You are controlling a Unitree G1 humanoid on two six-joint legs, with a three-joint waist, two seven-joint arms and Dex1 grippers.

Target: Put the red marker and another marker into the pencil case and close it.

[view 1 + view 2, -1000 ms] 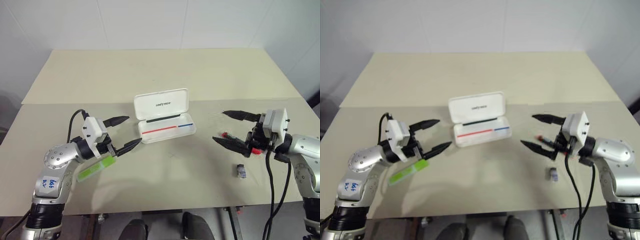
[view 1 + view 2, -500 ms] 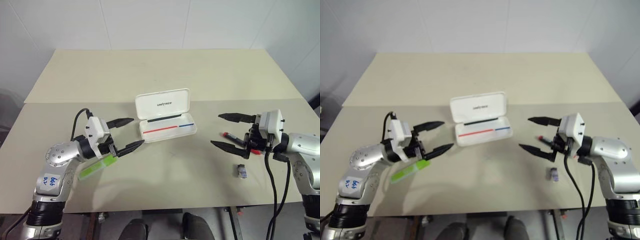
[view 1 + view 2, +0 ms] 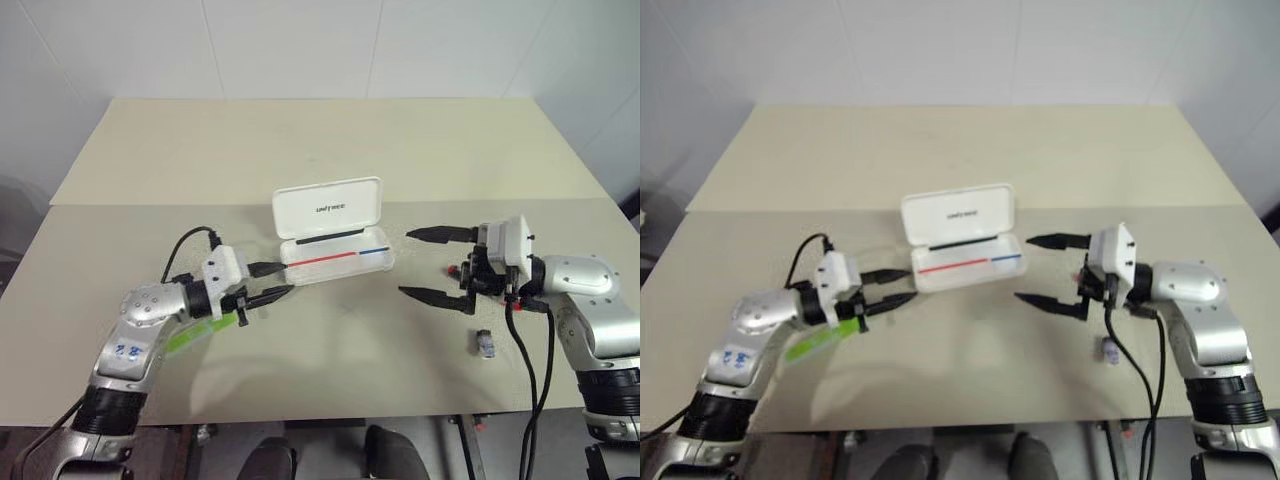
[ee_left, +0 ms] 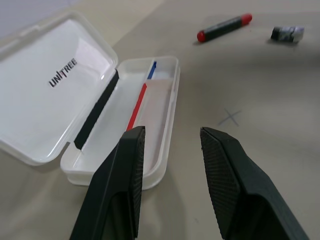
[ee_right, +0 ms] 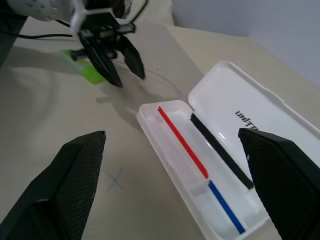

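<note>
Narrowing on nothing: left gripper now half-closed and nearer the open case; right gripper wide, empty; both markers still out.

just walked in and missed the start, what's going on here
A two-armed robot is working at a table with an open white case between its arms. The case tray is empty so far. The green marker lies by the left gripper, partly under that arm. The red marker lies on the table near the right gripper, whose fingers are spread wide. Neither gripper holds anything. A small dark object lies near the right arm.
</note>
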